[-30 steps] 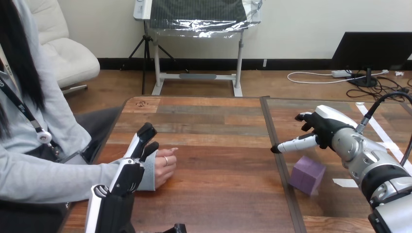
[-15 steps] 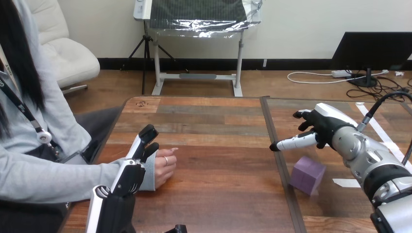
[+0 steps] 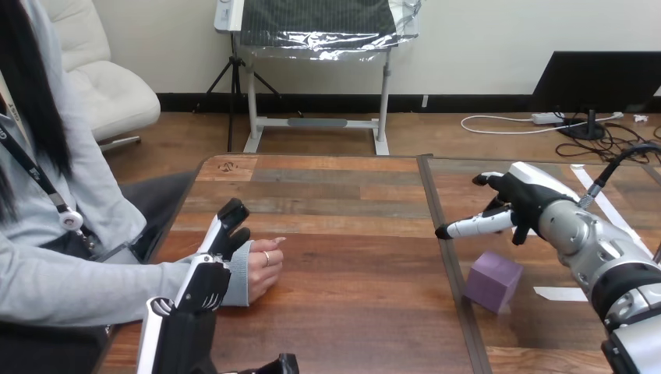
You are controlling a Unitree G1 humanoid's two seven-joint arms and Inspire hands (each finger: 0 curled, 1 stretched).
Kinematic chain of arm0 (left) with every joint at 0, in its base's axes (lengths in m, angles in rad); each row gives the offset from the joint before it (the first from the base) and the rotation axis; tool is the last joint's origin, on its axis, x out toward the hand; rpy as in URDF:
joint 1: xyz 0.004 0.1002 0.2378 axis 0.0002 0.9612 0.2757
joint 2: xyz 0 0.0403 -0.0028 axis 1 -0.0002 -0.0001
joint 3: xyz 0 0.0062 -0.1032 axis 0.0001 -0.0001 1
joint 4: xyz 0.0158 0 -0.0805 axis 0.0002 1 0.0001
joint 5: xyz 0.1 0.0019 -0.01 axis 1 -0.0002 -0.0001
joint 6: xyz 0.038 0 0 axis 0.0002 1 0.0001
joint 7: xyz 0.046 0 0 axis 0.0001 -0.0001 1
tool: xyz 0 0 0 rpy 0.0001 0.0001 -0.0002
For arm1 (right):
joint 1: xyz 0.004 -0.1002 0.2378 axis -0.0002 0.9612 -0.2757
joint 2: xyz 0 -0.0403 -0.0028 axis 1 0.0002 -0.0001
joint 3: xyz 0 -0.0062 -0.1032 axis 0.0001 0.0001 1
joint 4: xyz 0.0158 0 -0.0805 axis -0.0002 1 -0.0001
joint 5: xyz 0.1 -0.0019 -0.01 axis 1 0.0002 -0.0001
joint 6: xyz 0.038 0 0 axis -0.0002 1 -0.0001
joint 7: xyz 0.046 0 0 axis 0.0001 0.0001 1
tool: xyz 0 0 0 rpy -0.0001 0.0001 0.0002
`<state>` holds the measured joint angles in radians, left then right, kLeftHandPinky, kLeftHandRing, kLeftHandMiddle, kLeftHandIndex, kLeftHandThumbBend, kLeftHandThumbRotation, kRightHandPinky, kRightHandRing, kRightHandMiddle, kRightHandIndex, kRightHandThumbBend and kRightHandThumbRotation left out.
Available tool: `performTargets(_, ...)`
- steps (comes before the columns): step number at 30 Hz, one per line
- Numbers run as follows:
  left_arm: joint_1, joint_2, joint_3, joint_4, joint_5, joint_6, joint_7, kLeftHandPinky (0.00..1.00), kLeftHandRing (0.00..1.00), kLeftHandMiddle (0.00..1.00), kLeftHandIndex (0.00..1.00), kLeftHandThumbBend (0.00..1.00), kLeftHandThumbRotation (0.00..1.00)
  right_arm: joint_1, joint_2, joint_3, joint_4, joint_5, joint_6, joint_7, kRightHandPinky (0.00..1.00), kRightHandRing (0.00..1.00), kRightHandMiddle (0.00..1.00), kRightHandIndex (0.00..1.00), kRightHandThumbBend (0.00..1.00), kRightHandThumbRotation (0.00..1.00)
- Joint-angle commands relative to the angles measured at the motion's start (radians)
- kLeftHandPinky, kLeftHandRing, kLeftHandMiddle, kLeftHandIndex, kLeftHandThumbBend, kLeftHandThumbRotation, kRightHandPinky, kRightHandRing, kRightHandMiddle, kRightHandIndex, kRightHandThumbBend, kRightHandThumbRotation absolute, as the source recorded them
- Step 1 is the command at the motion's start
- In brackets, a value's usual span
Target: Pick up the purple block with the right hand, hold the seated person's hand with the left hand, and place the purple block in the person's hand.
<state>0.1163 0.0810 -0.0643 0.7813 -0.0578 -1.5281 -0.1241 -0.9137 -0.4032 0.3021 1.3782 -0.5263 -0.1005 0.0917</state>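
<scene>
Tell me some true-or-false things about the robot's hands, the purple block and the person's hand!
1. The purple block lies on the table. True.
2. The right hand is holding the purple block. False: it is open and apart from the block.
3. The person's hand rests on the table. True.
4. The purple block is in the person's hand. False: it lies on the table, over near the right hand.
5. The left hand is held well above the table. True.
</scene>
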Motion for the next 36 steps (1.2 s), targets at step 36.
performTargets(36, -0.041, 0.017, -0.050, -0.031, -0.047, 0.014, -0.018, 0.93, 0.96, 0.96, 0.90, 1.00, 0.57, 0.005, -0.065, -0.008, -0.064, 0.031, -0.056, 0.036, 0.32, 0.44, 0.52, 0.94, 0.95, 0.45)
